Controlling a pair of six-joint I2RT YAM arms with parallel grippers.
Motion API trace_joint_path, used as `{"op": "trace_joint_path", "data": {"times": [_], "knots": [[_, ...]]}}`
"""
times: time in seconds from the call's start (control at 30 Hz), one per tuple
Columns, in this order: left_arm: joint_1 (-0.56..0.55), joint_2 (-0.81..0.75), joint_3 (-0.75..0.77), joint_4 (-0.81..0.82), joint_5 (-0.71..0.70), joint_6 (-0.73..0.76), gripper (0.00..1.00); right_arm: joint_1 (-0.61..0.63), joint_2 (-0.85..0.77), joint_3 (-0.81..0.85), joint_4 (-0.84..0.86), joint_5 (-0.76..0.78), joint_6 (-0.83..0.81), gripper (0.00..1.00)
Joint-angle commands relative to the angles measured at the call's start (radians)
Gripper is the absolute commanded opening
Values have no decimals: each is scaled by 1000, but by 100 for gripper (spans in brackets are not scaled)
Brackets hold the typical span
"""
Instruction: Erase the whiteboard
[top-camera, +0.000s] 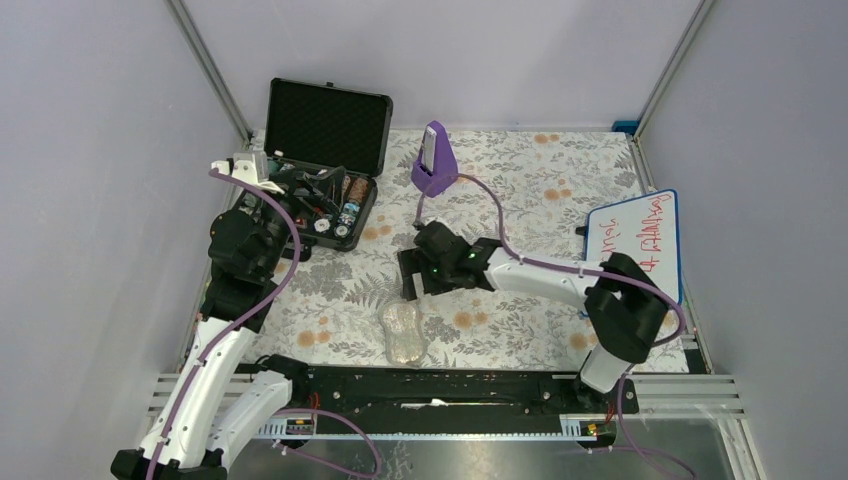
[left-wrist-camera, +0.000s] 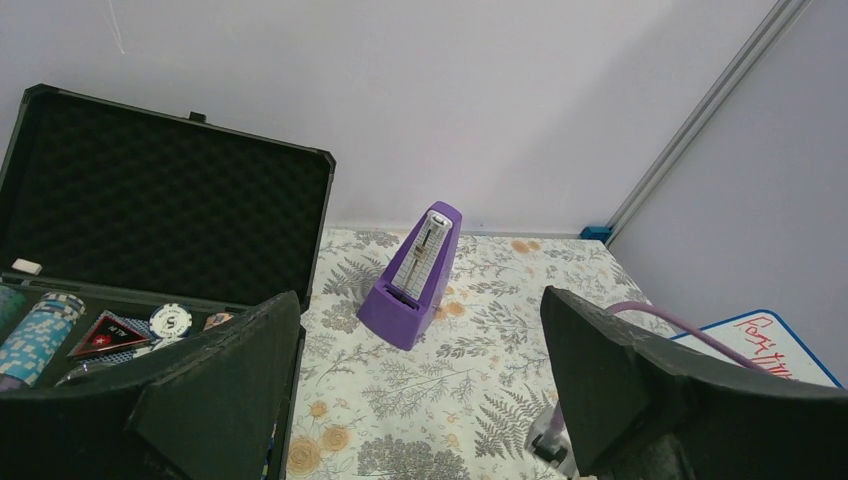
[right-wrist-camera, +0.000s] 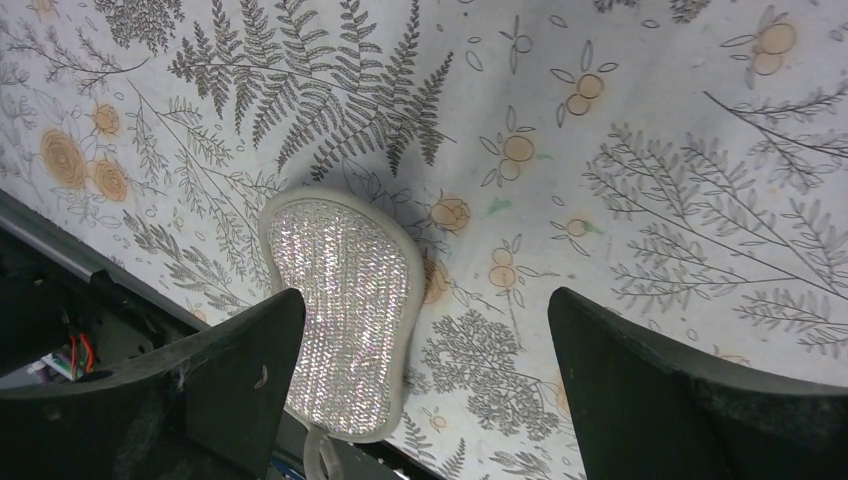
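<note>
At far right, the blue-rimmed whiteboard (top-camera: 645, 235) is marked in red.
Left end effector (left-wrist-camera: 418, 300) and right end effector (right-wrist-camera: 427, 295) are held wide apart, empty.

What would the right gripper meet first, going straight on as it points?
Probably the glittery cloth pad, beneath one side of the right gripper; otherwise the floral tablecloth. Depth is unclear.

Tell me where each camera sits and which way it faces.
Top external: above, behind the bases, looking down at the table; left arm, right arm show.
Left wrist: raised, facing the back wall, case and metronome; left claw open.
Right wrist: looking down at the sparkly pad; right claw open.
Shared: top and left wrist show the whiteboard.
</note>
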Motion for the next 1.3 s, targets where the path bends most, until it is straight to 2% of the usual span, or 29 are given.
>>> {"op": "trace_joint_path", "data": {"times": [0.0,0.1,0.3,0.37,0.43,0.77,1.1,1.23,1.27], "knots": [[-3,-6,39,40,5,-12,99,80,64,79,-43,127,100,95],[-4,-6,39,40,6,-12,99,131,90,69,-24,142,150,85],[-5,-6,41,39,7,-10,99,213,111,40,-25,219,207,81],[-7,-4,44,35,9,-10,99,222,127,36,-22,211,212,71],[-6,0,45,34,11,-10,99,240,144,40,-27,229,216,67],[-8,10,46,31,16,-12,99,330,254,113,-136,359,236,64],[-10,15,45,31,19,-13,99,335,163,57,-152,551,256,16],[-12,19,45,32,21,-13,99,325,98,36,-153,627,231,0],[-13,20,45,32,22,-13,99,318,85,32,-153,634,223,0]]}}
